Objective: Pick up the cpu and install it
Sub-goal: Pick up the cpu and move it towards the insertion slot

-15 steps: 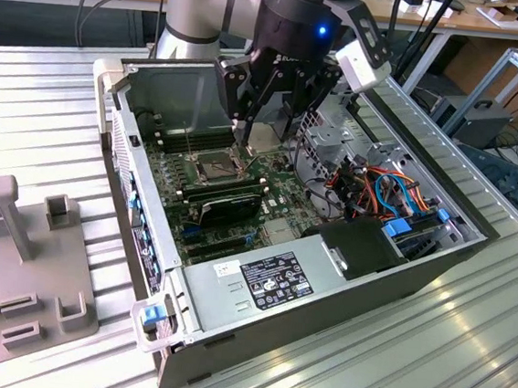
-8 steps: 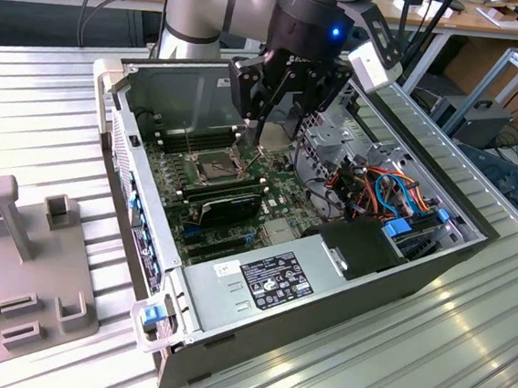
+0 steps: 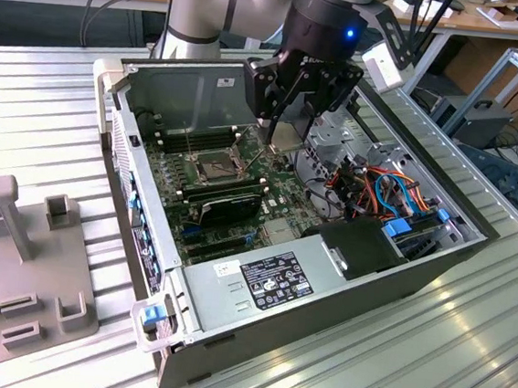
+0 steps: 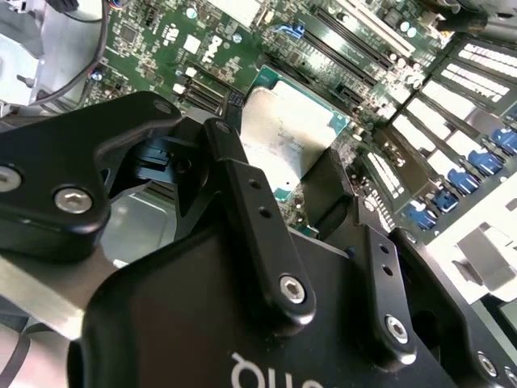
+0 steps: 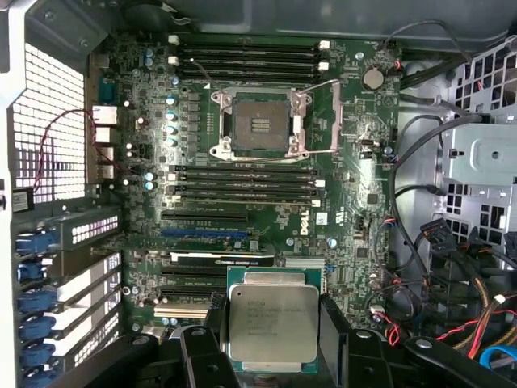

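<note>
my gripper (image 3: 286, 134), upper middle of the exterior view, pinches the cpu (image 5: 272, 323) by two opposite edges; i judge it light, stiff, and fragile underneath.

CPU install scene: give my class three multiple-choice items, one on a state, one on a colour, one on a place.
1. The socket is: A empty; B filled; C under a cooler.
2. The motherboard is: A blue; B green; C red.
3. The CPU is: A in the socket; B between the jaws, over the motherboard; C in a tray.
Answers: 1 A, its contacts lie bare. 2 B, green shows in all views. 3 B, the jaws flank it in both wrist views.
</note>
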